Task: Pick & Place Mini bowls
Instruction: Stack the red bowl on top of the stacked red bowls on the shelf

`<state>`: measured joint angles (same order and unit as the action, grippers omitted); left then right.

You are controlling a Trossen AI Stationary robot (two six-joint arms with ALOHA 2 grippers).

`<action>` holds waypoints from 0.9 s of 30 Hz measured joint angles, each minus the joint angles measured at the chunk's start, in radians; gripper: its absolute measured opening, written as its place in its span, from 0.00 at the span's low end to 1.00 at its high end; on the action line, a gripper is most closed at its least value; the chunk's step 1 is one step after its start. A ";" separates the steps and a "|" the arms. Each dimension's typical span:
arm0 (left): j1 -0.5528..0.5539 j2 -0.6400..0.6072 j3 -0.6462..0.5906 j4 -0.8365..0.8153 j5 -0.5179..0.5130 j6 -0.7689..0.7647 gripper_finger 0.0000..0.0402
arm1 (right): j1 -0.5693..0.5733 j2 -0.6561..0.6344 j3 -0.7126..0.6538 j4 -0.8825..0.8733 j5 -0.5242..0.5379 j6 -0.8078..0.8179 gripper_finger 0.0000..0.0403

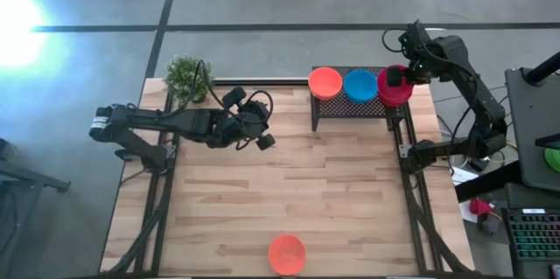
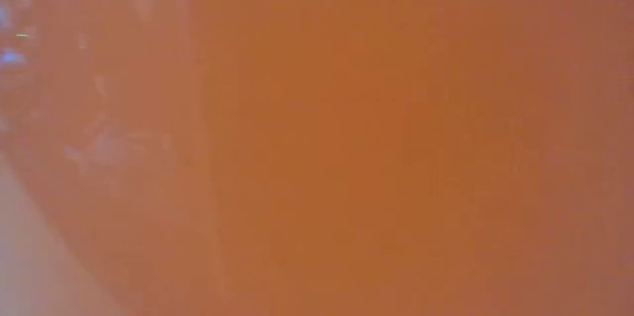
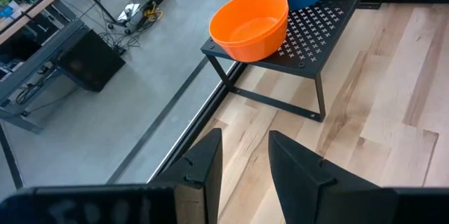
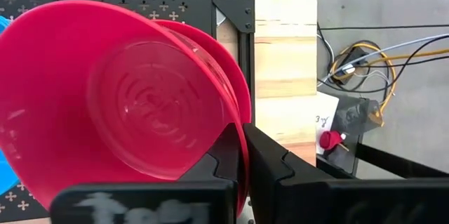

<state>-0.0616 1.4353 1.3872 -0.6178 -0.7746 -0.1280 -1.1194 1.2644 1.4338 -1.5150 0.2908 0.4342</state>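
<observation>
Table point(image 1: 289, 191): light wooden top carrying the rack at its far right corner.
Rack point(image 1: 350, 108): black perforated metal shelf on legs; landmark for all entries below.
Left arm: stretched over the table well left of the rack.
Left gripper point(image 3: 245, 164): aimed toward the rack's left end, fingers parted, nothing between them.
Right arm: reaching in over the rack's right end.
Right gripper point(image 4: 242, 157): clamped tight on the rim of the red bowl.
Red bowl point(image 4: 119, 104): tilted, held over the rack's right end above a second red bowl point(image 4: 228, 76).
Blue bowl point(image 1: 360, 85): on the rack, middle position.
Orange bowl point(image 3: 250, 24): on the rack's left end, just beside the blue bowl.
Lone orange bowl point(image 1: 286, 254): at the near table edge, well apart from the rack.
Potted plant point(image 1: 188, 76): far left corner, well apart from the rack.
</observation>
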 joint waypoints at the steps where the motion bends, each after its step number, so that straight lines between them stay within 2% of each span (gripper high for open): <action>1: 0.000 0.000 0.000 0.000 0.000 0.000 0.28 | 0.000 0.000 0.000 0.000 0.000 0.000 0.03; 16: 0.000 0.000 0.000 0.000 0.000 0.000 0.28 | 0.000 -0.001 0.023 -0.002 -0.041 -0.044 0.32; 21: 0.001 0.000 0.000 0.000 0.000 0.000 0.28 | 0.000 -0.001 0.081 -0.022 -0.064 -0.045 0.36; 27: 0.001 0.000 0.000 0.000 0.000 -0.001 0.28 | 0.000 -0.011 0.137 -0.029 -0.064 -0.045 0.36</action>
<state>-0.0609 1.4353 1.3872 -0.6178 -0.7746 -0.1292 -1.1194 1.2534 1.5706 -1.5438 0.2272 0.3891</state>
